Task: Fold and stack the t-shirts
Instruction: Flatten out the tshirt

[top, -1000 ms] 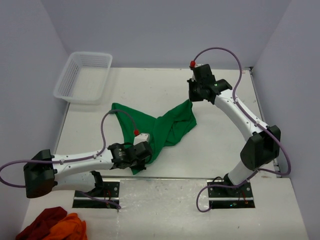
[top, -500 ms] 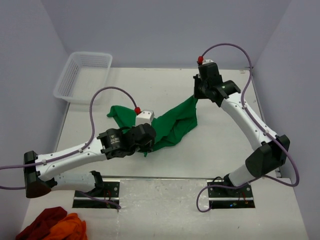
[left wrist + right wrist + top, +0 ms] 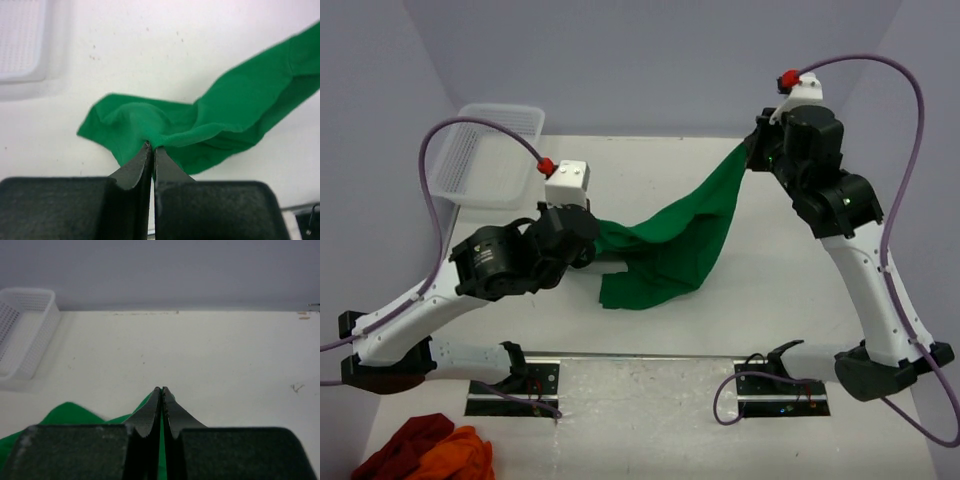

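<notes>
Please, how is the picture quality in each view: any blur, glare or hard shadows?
Top external view: even light, sharp, only a soft shadow under the hanging t-shirt. Left wrist view: the basket is washed out almost to white, and the left gripper looks soft. Right wrist view: the right gripper is slightly blurred; the table behind is clearer, no glare.

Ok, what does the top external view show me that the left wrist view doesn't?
Only the top external view: the right gripper raised, holding the far end of the green t-shirt so it spans between both arms, and the red and orange cloths at the near left corner. Only the left wrist view: the left gripper with its fingers pressed shut on a bunched fold of the shirt. Both: the shirt, the white basket and the table.
</notes>
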